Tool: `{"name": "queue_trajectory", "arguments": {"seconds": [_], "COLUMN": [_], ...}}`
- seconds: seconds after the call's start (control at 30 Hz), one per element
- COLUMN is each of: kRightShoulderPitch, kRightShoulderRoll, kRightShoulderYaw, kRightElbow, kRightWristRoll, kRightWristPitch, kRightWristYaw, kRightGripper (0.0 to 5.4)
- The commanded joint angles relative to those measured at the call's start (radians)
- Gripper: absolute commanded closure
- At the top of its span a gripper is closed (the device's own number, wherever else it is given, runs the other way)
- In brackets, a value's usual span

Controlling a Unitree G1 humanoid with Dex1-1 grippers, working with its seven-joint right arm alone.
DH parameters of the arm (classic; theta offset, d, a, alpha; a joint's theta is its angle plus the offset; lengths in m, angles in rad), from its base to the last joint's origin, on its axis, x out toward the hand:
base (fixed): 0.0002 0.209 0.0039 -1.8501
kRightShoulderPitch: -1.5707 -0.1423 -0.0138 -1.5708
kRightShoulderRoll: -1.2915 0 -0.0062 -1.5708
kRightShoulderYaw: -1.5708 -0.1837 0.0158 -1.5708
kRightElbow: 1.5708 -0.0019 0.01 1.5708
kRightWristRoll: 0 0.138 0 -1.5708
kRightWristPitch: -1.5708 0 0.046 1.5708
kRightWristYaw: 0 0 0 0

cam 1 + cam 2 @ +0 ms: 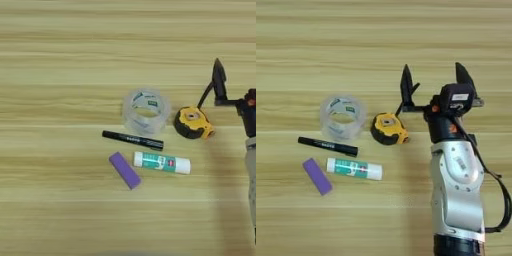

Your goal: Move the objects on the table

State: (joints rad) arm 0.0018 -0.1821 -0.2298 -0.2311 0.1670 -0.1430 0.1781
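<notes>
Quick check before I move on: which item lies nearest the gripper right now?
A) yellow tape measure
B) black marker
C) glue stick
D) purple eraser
A: the yellow tape measure lies just below and left of the open right gripper, with its black strap running up toward the left finger; the other items sit further left.

- A soft grey shadow (417,200) lies on the desk (306,40), low down on the right side.
- It is the only thing here that is not part of the job.
</notes>
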Motion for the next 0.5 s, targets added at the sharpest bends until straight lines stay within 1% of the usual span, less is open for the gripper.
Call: {"name": "queue_trajectory", "arguments": {"seconds": [0.03,0.1,0.13,0.17,0.2,0.27,0.3,0.37,0.43,0.5], "kRightShoulderPitch": [-0.018,-0.008,-0.001,0.007,0.013,0.002,-0.012,-0.025,-0.021,-0.007], "kRightShoulderRoll": [-0.001,-0.014,-0.019,-0.027,-0.031,-0.043,-0.055,-0.081,-0.109,-0.131], "kRightShoulderYaw": [0.006,0.014,0.019,0.022,0.019,-0.010,-0.022,-0.029,-0.028,-0.022], "kRightElbow": [-0.060,-0.075,-0.083,-0.091,-0.096,-0.076,-0.048,-0.016,-0.032,-0.069], "kRightWristRoll": [0.004,-0.019,-0.020,-0.030,-0.020,0.046,0.065,0.069,0.089,0.141], "kRightWristPitch": [-0.003,-0.017,-0.021,-0.039,-0.042,-0.006,0.000,-0.021,-0.029,-0.005], "kRightWristYaw": [-0.010,0.002,0.013,0.025,0.035,0.060,0.075,0.108,0.157,0.218], "kRightGripper": [0.04,0.04,0.04,0.04,0.04,0.04,0.04,0.04,0.04,0.04]}}
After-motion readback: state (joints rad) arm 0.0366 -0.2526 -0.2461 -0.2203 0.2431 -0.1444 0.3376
